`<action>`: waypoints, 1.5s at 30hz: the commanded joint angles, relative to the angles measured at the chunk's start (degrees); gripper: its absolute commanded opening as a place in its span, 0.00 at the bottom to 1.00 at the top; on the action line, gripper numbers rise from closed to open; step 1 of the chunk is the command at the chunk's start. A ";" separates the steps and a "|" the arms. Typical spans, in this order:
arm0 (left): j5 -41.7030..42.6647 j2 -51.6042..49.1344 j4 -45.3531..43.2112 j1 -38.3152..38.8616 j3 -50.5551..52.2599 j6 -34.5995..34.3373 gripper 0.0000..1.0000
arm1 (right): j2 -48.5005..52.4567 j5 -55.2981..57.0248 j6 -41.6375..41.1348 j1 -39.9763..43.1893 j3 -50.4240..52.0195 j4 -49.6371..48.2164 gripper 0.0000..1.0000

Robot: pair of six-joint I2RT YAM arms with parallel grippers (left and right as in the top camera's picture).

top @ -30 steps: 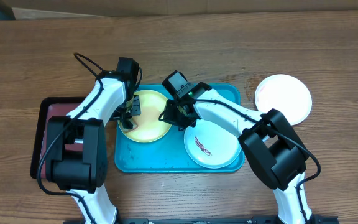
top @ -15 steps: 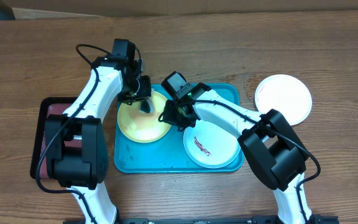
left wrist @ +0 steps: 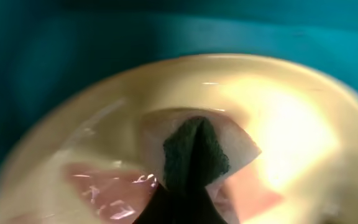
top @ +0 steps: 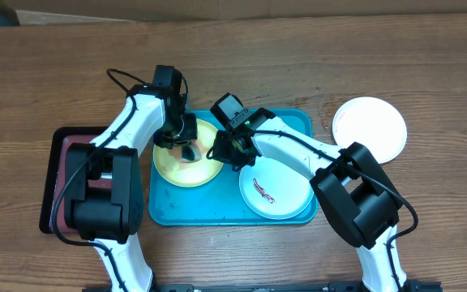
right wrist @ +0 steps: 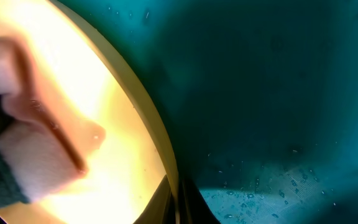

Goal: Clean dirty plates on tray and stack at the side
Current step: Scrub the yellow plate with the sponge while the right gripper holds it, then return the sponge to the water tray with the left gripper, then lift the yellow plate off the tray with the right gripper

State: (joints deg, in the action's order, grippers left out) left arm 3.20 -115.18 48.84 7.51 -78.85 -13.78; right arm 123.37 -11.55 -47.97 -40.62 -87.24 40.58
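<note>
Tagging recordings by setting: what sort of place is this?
Probably a robot test bench: wooden table, turquoise tray, left gripper pressing a sponge onto a yellow-green plate that the right gripper grips.

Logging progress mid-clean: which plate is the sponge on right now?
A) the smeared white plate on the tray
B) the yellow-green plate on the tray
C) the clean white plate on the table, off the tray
B: the left tool presses the sponge onto the yellow-green plate, while the smeared white plate lies untouched beside it on the tray.
</note>
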 commanded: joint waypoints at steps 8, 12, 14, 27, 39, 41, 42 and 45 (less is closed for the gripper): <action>-35.52 -0.63 15.10 -0.85 -7.52 -12.55 0.04 | 1.05 2.91 3.19 0.13 1.55 1.31 0.04; -29.53 1.64 20.39 -0.85 -15.80 -14.62 0.04 | 1.01 0.42 8.41 0.13 0.46 1.40 0.04; -25.31 3.69 21.86 -0.87 -19.32 -14.58 0.04 | 0.92 -1.64 10.67 0.13 -0.39 1.46 0.04; -9.81 23.89 33.07 -12.59 -21.11 -14.78 0.04 | -10.75 10.12 22.40 -1.51 -6.58 8.79 0.04; -8.39 24.81 30.88 -22.77 -10.16 -17.99 0.04 | -18.80 60.11 33.64 -15.63 -6.80 10.75 0.04; -6.54 24.81 30.08 -24.37 -8.22 -17.97 0.04 | -18.80 65.53 35.91 -17.33 -6.80 10.25 0.04; -6.01 24.81 29.81 -25.18 -7.61 -17.94 0.04 | -18.80 67.82 37.07 -17.97 -6.80 9.92 0.04; -5.90 24.81 29.46 -27.58 -7.02 -17.55 0.04 | -18.80 73.26 41.64 -18.97 -6.80 8.55 0.04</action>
State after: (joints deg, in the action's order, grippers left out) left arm -4.47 -90.28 78.65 -17.98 -86.50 -30.30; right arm 105.10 48.97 -12.21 -59.27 -93.30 50.15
